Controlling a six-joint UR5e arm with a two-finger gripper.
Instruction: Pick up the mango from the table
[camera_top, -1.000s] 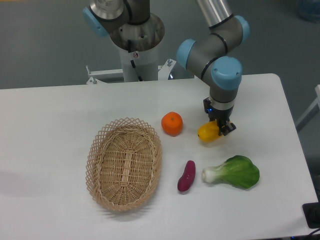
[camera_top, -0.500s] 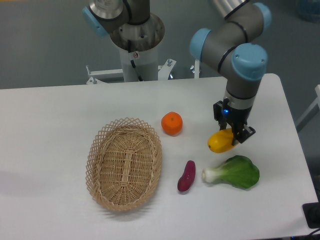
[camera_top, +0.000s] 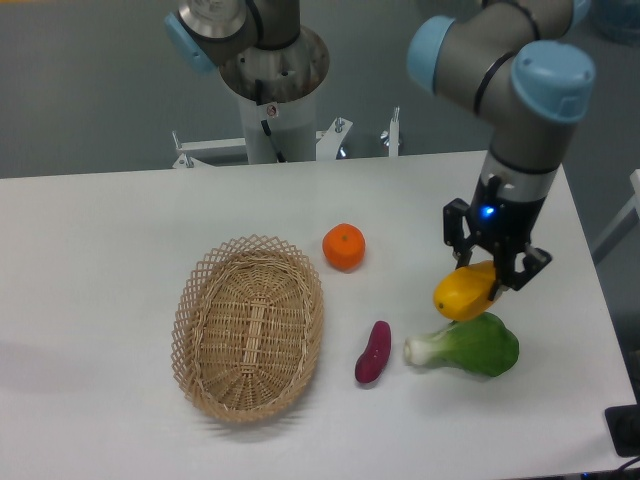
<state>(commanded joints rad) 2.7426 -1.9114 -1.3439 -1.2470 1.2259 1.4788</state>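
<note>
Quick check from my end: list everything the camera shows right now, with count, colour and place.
mango: one, yellow, held in the gripper above the bok choy
orange: one, orange, table centre
sweet potato: one, purple, front of the orange
bok choy: one, green and white, right front
basket: one, tan wicker, left of centre, nothing in it
table: one, white
gripper: one, black, shut on the mango
arm: one, grey with blue caps, upper right

My gripper (camera_top: 492, 268) covers the upper right end of the mango (camera_top: 464, 292); fingertip contact there cannot be made out. The mango overlaps the top edge of the bok choy (camera_top: 470, 345). My arm's upper links run past the top edge above the mango.
</note>
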